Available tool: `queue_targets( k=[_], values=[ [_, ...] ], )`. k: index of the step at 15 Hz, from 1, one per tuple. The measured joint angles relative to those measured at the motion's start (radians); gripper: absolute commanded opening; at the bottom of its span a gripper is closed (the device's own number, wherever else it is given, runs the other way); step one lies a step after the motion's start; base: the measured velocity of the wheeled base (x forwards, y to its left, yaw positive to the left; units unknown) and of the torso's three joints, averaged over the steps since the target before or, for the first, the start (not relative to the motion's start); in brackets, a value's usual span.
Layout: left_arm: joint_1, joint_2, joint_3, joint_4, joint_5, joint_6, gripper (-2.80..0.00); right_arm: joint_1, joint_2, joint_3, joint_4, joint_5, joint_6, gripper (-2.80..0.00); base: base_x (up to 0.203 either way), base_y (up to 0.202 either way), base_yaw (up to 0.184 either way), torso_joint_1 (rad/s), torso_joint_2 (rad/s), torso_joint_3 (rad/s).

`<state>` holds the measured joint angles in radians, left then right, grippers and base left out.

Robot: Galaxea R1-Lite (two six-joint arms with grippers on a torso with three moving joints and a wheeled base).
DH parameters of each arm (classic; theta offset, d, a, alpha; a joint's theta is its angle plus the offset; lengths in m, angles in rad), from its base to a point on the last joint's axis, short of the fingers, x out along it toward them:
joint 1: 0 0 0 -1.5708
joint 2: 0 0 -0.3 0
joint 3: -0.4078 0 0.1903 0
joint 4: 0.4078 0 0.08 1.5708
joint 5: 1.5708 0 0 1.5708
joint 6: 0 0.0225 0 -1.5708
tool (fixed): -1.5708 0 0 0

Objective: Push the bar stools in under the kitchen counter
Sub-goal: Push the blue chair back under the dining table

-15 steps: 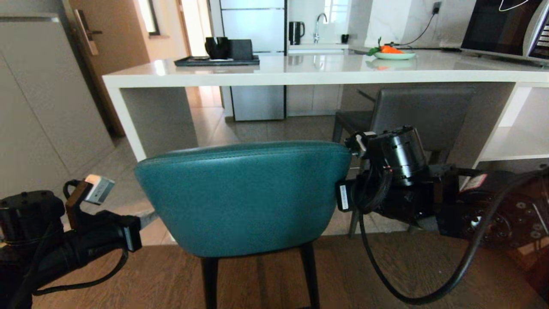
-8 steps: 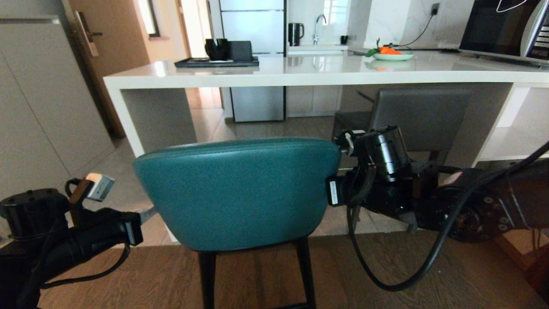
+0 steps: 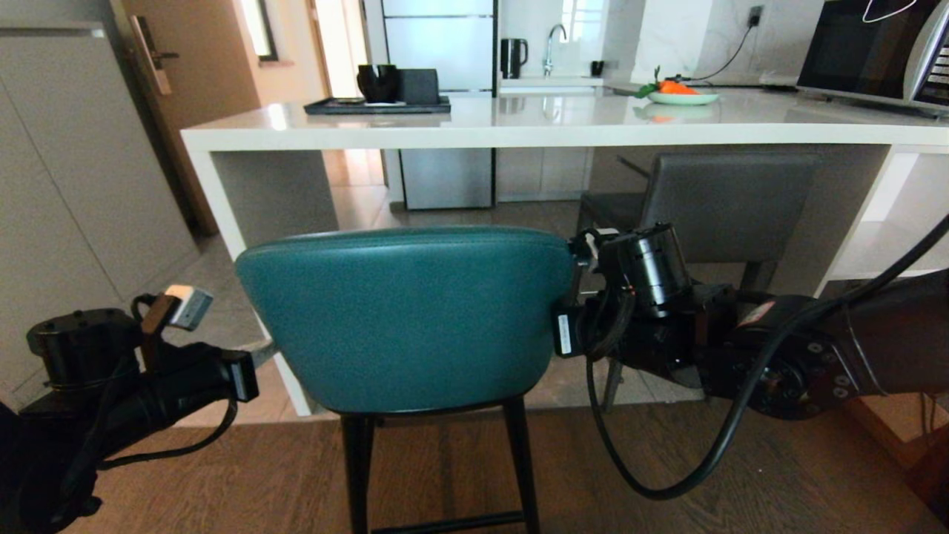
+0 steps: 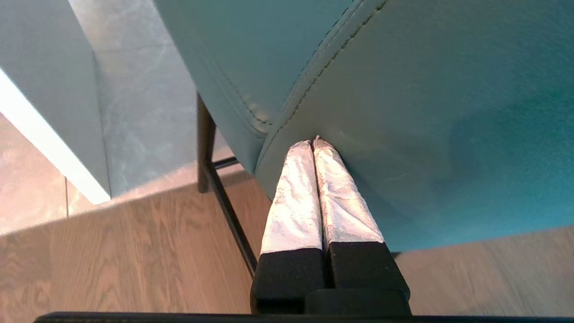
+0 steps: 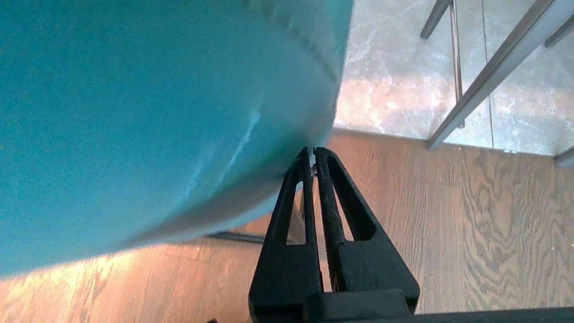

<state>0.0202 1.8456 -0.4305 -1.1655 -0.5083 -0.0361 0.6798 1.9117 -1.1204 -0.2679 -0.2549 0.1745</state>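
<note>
The teal bar stool is braced at both backrest edges — jaws pressed together as blunt pushers — toward the kitchen counter surface.

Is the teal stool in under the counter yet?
Out: the teal stool stands on the wood floor, its back short of the counter edge.
</note>
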Motion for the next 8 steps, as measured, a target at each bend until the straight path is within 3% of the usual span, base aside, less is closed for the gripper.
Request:
queue_targets(
  k=[8],
  values=[
    [0.002, 0.113, -0.176, 0.000, 0.049, 0.000, -2.80, -0.018, -0.020, 0.026, 0.008, -0.002, 0.000, -2.80, 0.000, 0.000, 0.000, 0.000, 0.00, 0.000]
  ],
)
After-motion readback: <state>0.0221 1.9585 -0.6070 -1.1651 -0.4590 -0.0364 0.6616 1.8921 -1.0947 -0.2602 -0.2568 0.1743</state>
